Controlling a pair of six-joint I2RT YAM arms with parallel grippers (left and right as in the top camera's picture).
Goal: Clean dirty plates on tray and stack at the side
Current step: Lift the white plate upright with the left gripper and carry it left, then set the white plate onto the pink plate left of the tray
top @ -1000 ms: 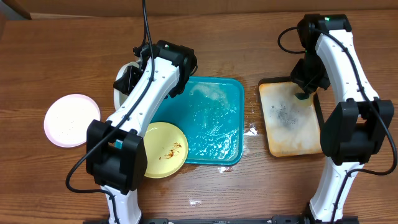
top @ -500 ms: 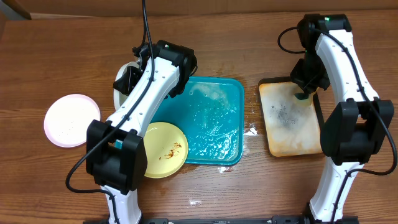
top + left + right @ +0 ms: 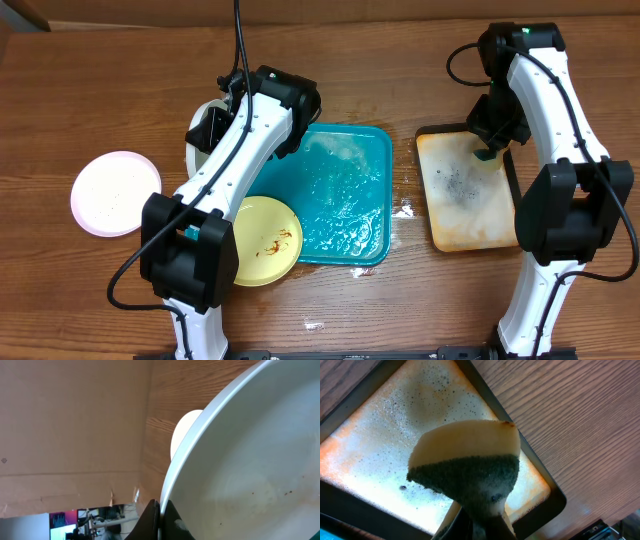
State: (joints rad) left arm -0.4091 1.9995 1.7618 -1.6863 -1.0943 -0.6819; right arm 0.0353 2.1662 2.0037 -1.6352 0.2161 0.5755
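My left gripper (image 3: 161,520) is shut on the rim of a white plate (image 3: 250,465), held tilted above the table left of the teal tray (image 3: 345,195); the plate shows partly behind the arm in the overhead view (image 3: 200,128). It has small brown specks. A pale yellow plate (image 3: 262,240) with brown smears lies at the tray's near left corner. Another white plate (image 3: 112,192) lies on the table at the far left. My right gripper (image 3: 480,520) is shut on a sponge (image 3: 467,467) with a dark scrub face, above the black-rimmed tray (image 3: 467,195).
The teal tray is wet and foamy inside. The black-rimmed tray (image 3: 380,435) has a stained, foamy beige inside. Small wet spots shine on the wooden table (image 3: 405,210) between the two trays. A cardboard wall (image 3: 70,420) stands at the table's edge.
The left arm has shifted very slightly with the plate. The right arm has not moved.
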